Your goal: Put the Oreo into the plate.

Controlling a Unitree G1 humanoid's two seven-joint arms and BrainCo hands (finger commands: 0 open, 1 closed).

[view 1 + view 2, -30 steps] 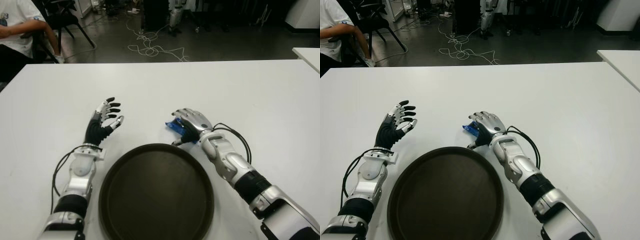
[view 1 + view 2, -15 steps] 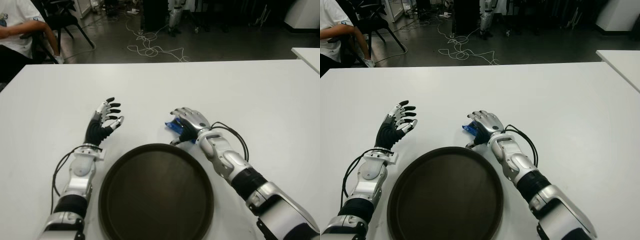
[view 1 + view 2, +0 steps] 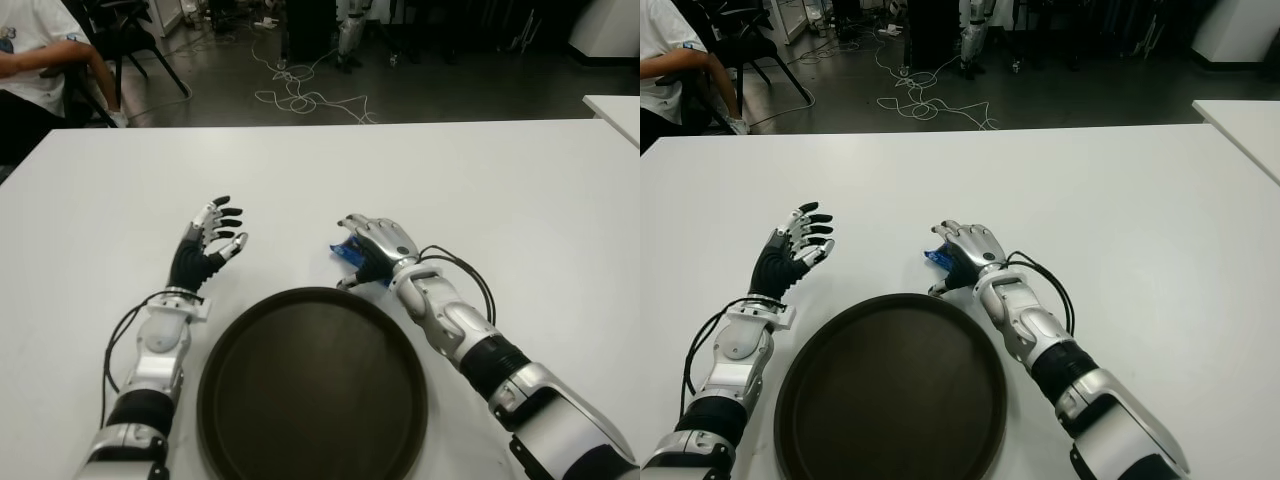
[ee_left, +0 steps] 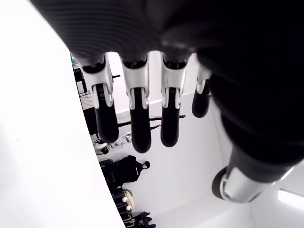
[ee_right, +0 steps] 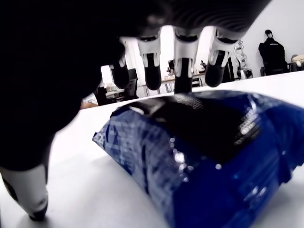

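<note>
The Oreo (image 3: 347,252), a blue foil pack, lies on the white table (image 3: 520,200) just past the far rim of the dark round plate (image 3: 310,390). My right hand (image 3: 368,244) hovers over the pack and hides most of it in the eye views. In the right wrist view the fingers (image 5: 153,71) arch above the Oreo (image 5: 209,156) without closing on it, and the thumb (image 5: 26,199) points down to the table beside it. My left hand (image 3: 212,235) is raised to the left of the plate, its fingers (image 4: 137,118) spread and holding nothing.
A person (image 3: 35,50) sits by a chair off the table's far left corner. Cables (image 3: 305,98) lie on the dark floor beyond the far edge. The corner of another white table (image 3: 615,108) shows at the right.
My right hand has shifted slightly left and away over the Oreo, with its fingers a little more extended. The left hand and the plate have not moved.
</note>
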